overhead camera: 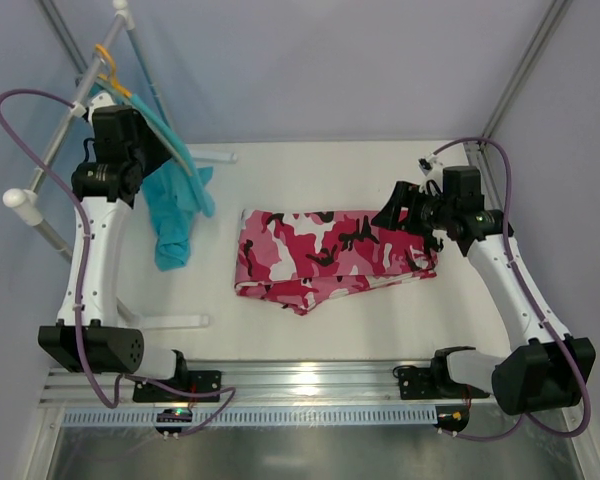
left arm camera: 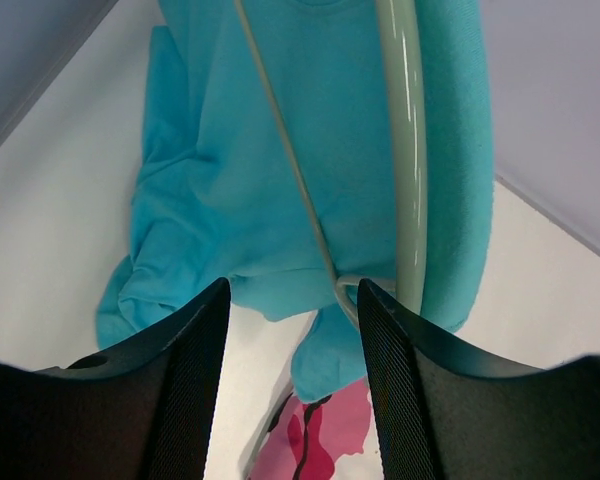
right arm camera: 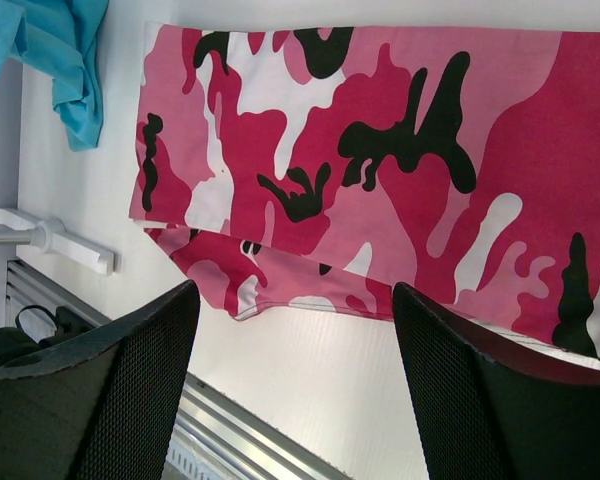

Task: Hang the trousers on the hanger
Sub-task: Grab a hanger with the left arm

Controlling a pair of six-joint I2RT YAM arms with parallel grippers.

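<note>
The trousers (overhead camera: pixel 330 255), pink and red camouflage with black and white patches, lie folded flat in the middle of the table. The pale mint-green hanger (left arm camera: pixel 408 150) hangs in front of a teal garment (left arm camera: pixel 230 180); its thin rod (left arm camera: pixel 290 160) slants down to a bent corner just by my left gripper's right finger (left arm camera: pixel 400 380). My left gripper (left arm camera: pixel 292 290) is open, raised at the rack, with nothing pinched between its pads. A corner of the trousers (left arm camera: pixel 325 430) shows far below it. My right gripper (right arm camera: pixel 295 290) is open above the trousers' far edge, at their right end (overhead camera: pixel 395 212).
The teal garment (overhead camera: pixel 180 210) hangs from the white tube rack (overhead camera: pixel 40 180) and pools on the table's left. An orange hanger (overhead camera: pixel 110 68) sits on the rack's top bar. The rack's white foot (right arm camera: pixel 55 240) lies left of the trousers. A metal rail (overhead camera: pixel 300 380) runs along the near edge.
</note>
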